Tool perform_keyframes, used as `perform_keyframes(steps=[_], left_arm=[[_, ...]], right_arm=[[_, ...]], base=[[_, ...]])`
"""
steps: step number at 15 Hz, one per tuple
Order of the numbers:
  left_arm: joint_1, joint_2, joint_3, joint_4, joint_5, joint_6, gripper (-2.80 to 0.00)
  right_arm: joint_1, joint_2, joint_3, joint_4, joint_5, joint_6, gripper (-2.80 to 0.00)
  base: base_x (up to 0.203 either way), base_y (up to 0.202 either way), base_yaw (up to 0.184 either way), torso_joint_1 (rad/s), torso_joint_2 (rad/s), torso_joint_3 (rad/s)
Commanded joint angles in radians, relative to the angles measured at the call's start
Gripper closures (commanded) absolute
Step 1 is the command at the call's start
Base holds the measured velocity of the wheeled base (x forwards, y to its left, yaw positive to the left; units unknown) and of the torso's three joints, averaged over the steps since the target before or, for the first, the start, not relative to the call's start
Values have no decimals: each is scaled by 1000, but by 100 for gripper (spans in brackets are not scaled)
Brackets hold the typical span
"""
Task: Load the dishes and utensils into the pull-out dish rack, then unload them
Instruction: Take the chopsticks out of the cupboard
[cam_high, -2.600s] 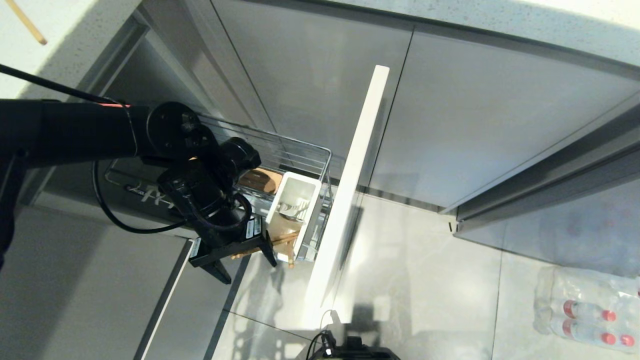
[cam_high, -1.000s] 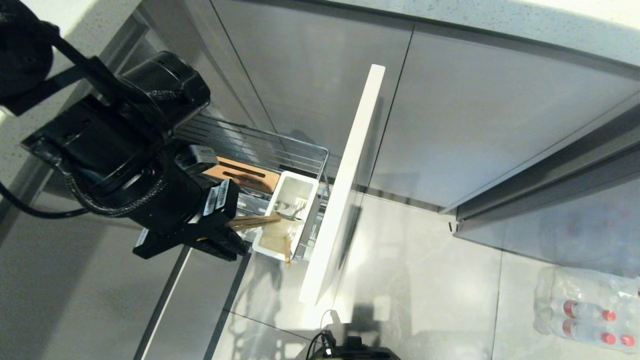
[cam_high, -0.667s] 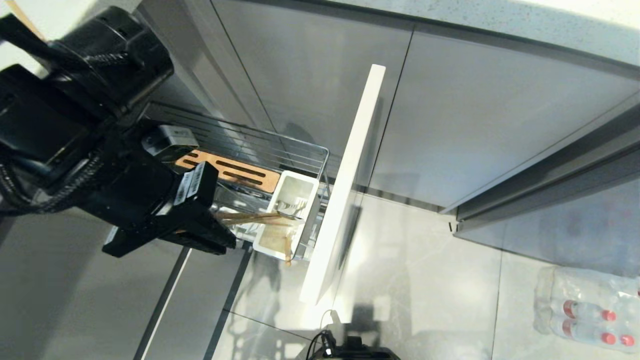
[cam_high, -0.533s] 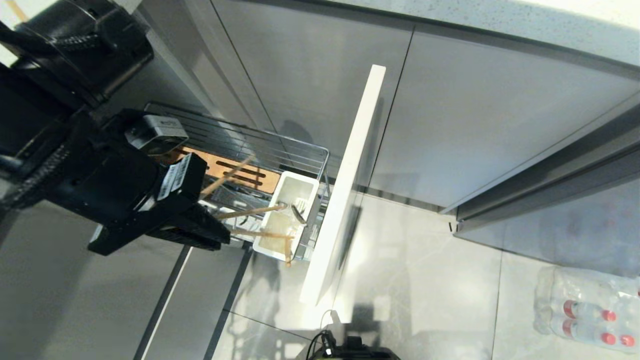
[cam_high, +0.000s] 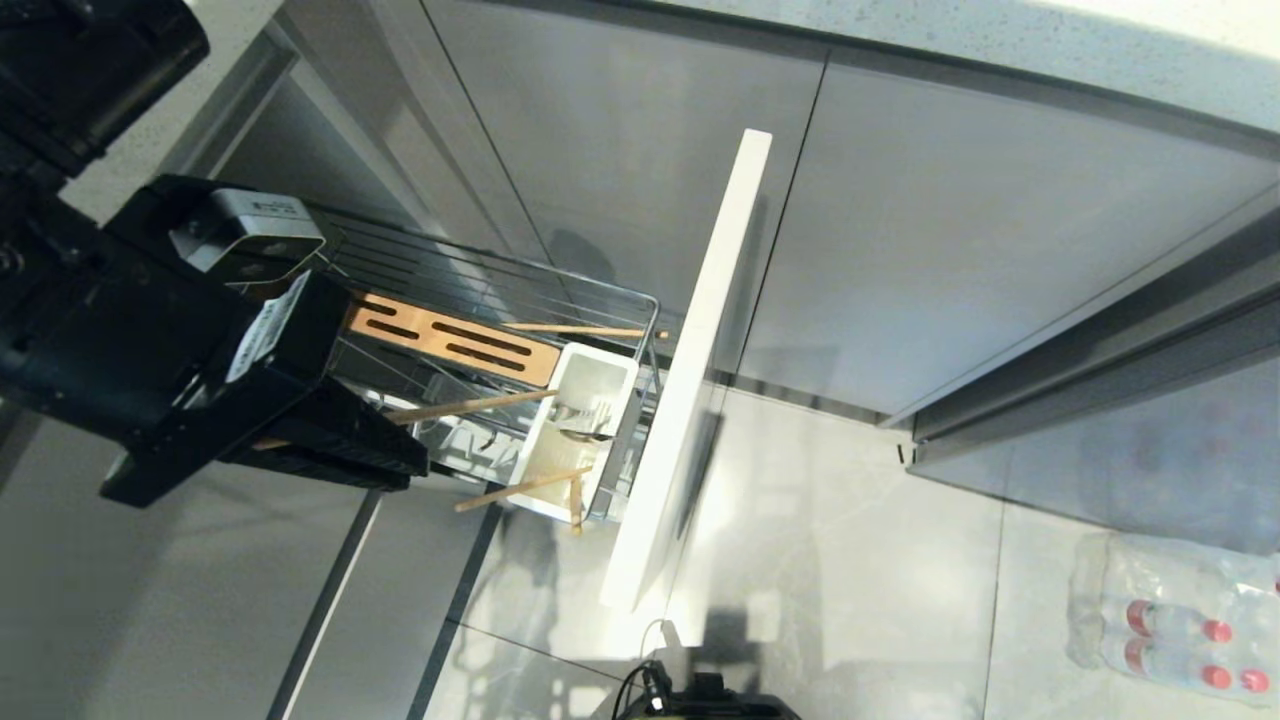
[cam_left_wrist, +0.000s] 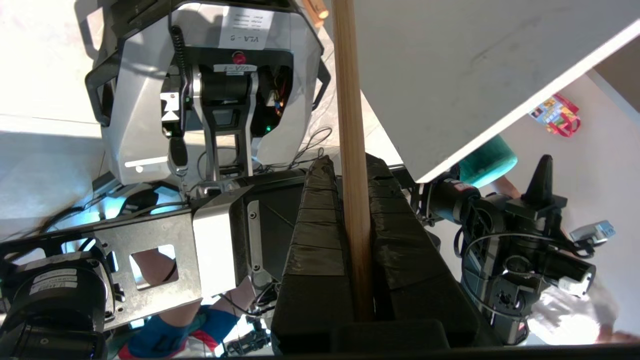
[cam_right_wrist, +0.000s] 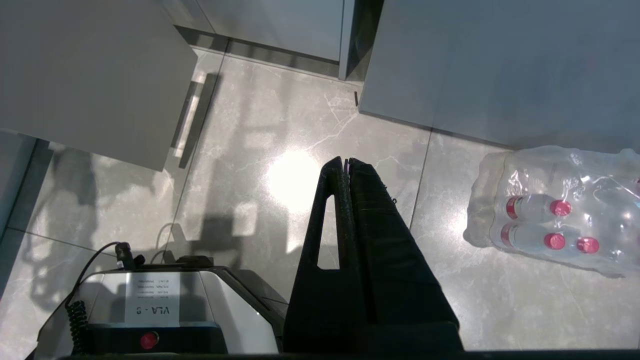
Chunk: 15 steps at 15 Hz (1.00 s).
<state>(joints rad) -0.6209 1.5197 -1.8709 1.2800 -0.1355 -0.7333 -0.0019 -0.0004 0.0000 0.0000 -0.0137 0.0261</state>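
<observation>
While you watch: left end effector (cam_high: 400, 462) clenched on one thin pale wooden chopstick (cam_high: 470, 404), beside the chrome wire pull-out dish rack (cam_high: 600, 300).
Second chopstick (cam_high: 520, 487): leans over the white rectangular utensil cup (cam_high: 560, 440) edge.
Your right end effector (cam_right_wrist: 345, 165): closed empty above open grey floor (cam_right_wrist: 250, 165).

The rack (cam_high: 600, 300) is shiny chrome wire with a brown wooden strip (cam_high: 450, 340). Chopsticks (cam_left_wrist: 351, 150) are pale matt wood; the floor (cam_right_wrist: 300, 150) is glossy tile.

Left hand (cam_left_wrist: 345, 170) clamped tight; right hand (cam_right_wrist: 345, 162) hangs closed.
</observation>
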Motion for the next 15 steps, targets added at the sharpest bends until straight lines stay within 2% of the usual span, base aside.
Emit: perform_keyframes(steps=[1,5,8,10,15], left_arm=[[-3,-13,-5,6,-1,-4,0],[-14,-89,-43,5,2,-6,0],[-18,-144,-68,1,44,-4,0],[-21,-198,-71,-33,76,3,0],[-21,-327,-71,-125,80,57,0]], right_arm=[[-1,0,0,0,0,0,0],[0,0,0,0,0,1,0],[0,0,0,0,0,0,0],[-1,0,0,0,-1,0,0],[0,0,0,0,0,0,0]], base=[[0,0,0,0,0,0],[0,0,0,0,0,0],[0,0,0,0,0,0],[0,0,0,0,0,0],[0,0,0,0,0,0]])
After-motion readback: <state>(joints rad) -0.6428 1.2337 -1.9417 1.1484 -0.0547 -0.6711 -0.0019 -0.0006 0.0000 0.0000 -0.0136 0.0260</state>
